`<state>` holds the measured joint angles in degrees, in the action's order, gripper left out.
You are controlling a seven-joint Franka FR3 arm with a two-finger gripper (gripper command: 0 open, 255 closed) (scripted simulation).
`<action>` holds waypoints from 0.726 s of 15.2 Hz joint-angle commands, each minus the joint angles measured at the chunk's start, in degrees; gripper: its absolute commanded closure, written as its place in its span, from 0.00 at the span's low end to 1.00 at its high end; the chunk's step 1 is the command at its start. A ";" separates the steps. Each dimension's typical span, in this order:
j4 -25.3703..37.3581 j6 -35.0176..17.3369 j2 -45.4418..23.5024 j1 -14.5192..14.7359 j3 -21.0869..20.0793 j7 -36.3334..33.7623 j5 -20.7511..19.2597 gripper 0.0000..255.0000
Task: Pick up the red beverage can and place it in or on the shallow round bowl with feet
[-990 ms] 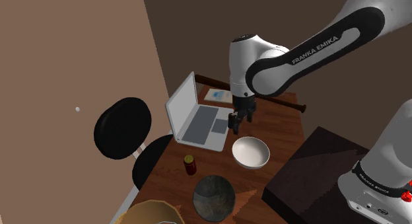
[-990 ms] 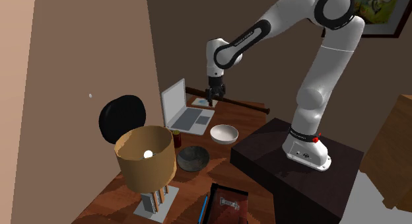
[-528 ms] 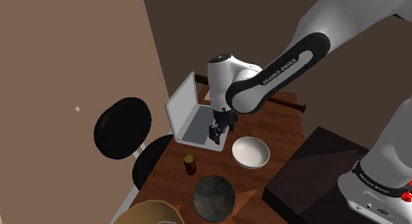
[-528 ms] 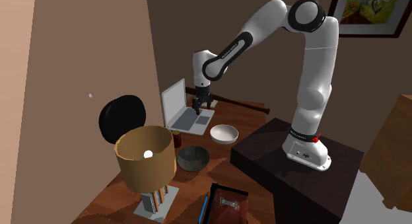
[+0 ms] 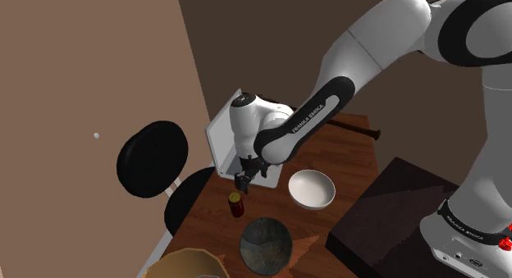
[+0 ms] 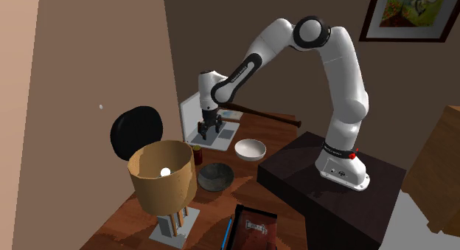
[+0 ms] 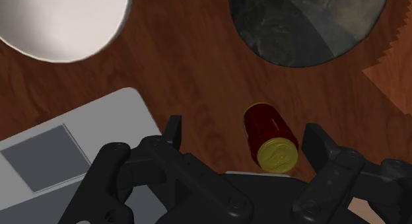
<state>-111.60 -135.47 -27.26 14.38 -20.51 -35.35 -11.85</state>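
Observation:
The red can (image 5: 236,204) with a gold top stands upright on the wooden table, near the laptop's front corner. My gripper (image 5: 243,180) hangs just above and slightly behind it, fingers open. In the wrist view the can (image 7: 267,133) sits between the two spread fingertips (image 7: 173,130), closer to the other one, with neither touching it. A white round bowl (image 5: 311,189) rests to the shoulder view's right of the can. A dark marbled bowl (image 5: 267,243) lies nearer the camera. In the second exterior view the can (image 6: 197,150) peeks out beside the lamp shade, below the gripper (image 6: 203,132).
An open grey laptop (image 5: 226,133) stands behind the can. A black chair (image 5: 152,157) is at the table's left edge by a brown wall. A tan lamp (image 6: 162,175) and a dark book (image 6: 254,226) occupy the table's near end. The dark stand (image 5: 394,211) borders the right.
The arm has swung from above the laptop's far side toward the shoulder view's left and down, bringing the open gripper over the red can. The can and bowls have not moved.

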 commanded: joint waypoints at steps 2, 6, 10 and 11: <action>7.12 0.29 -6.61 2.87 1.40 -2.12 -2.47 0.00; 18.11 1.69 -15.70 6.66 3.18 -3.75 -4.65 0.00; 19.51 0.56 -18.16 7.31 3.79 -4.07 -5.22 0.00; 19.65 0.14 -18.73 7.42 3.94 -4.15 -5.36 0.00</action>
<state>-92.33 -134.97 -45.28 21.62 -16.74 -39.38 -17.04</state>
